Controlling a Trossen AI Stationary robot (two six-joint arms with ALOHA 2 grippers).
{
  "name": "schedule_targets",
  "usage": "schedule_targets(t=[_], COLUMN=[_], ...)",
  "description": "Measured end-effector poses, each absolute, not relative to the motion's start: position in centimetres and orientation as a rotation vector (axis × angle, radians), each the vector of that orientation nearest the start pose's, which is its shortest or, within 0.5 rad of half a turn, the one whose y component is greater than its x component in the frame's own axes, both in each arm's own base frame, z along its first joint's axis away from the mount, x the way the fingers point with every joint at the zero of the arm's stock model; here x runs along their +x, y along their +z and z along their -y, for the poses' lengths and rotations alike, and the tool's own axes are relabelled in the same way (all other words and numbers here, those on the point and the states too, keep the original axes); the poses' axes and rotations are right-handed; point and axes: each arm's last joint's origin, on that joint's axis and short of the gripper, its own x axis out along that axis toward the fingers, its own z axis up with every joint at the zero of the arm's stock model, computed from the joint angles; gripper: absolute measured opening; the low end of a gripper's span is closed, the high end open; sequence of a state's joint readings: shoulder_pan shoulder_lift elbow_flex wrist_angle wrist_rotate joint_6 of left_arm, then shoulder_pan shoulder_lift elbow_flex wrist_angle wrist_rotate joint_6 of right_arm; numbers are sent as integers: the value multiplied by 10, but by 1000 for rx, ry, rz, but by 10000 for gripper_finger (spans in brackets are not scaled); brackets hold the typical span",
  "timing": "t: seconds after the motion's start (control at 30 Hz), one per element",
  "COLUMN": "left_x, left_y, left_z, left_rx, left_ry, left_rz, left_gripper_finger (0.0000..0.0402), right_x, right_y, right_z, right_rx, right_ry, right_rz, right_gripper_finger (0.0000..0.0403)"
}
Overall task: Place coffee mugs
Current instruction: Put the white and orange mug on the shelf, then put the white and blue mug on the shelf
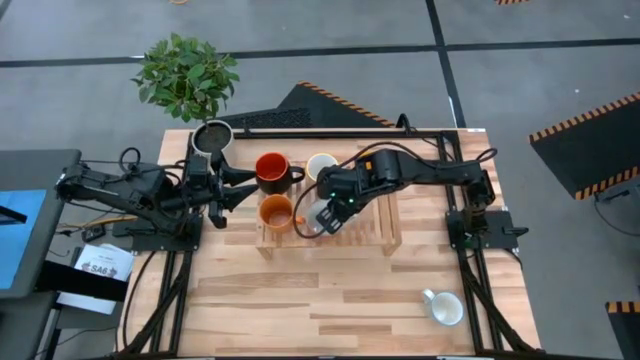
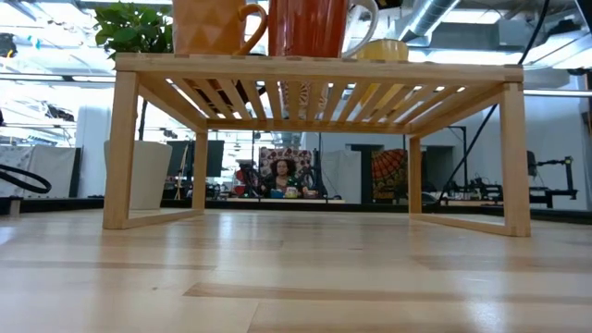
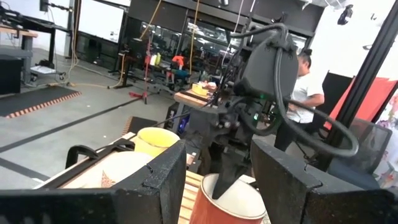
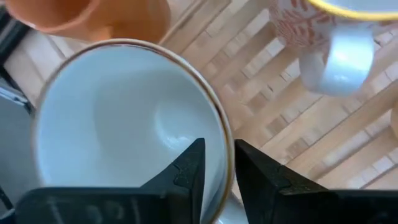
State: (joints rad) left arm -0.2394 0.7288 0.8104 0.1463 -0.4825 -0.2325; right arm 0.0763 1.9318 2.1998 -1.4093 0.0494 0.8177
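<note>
From above, a slatted wooden rack [image 1: 330,232] stands mid-table. On it sit the red mug [image 1: 271,170] with its black handle, an orange mug [image 1: 276,212] on the near-left part, and a pale mug [image 1: 320,166] toward the far side. The right gripper [image 1: 322,214] is over the rack beside the orange mug, letting go of a white mug [image 1: 311,218]. Another white mug [image 1: 442,307] waits well apart on the near-right tabletop. The left gripper [image 1: 236,186] hovers at the rack's left edge, next to the red mug, its fingers spread and empty. A potted plant [image 1: 186,73] sits at the far left.

The low view shows the rack's shelf [image 2: 314,67] with mug bases on top and a person in the room behind.

From the left wrist, the spread fingers [image 3: 163,180] frame the right arm's gripper lowered onto a mug rim.

In the right wrist view, the two fingers [image 4: 186,171] are opening around the white mug's wall [image 4: 221,143], one inside and one outside, with the slats just below.

To finish well, the mug probably wants to stay flat across the slats, clear of the orange mug, while the fingers part and lift away; catching its rim could tip it into its neighbour.
</note>
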Motion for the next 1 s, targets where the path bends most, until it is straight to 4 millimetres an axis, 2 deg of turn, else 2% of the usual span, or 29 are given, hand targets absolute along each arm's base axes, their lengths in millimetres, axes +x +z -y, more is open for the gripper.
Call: schedule_targets(t=[0.43, 0.73, 0.93, 1.0], left_x=[152, 152, 154, 153], left_y=[380, 380, 379, 379], left_z=[23, 23, 24, 24], left_rx=[-311, -311, -309, -319], left_ry=[216, 216, 216, 215], left_rz=[241, 241, 234, 233], left_gripper_finger=[165, 165, 165, 165], right_x=[372, 350, 330, 317], right_y=[388, 414, 434, 442], right_z=[-19, -13, -10, -13], right_rx=[635, 634, 516, 459], right_ry=[-462, -445, -443, -447], right_rz=[-1057, -975, -901, -892], right_gripper_finger=[114, 114, 115, 115])
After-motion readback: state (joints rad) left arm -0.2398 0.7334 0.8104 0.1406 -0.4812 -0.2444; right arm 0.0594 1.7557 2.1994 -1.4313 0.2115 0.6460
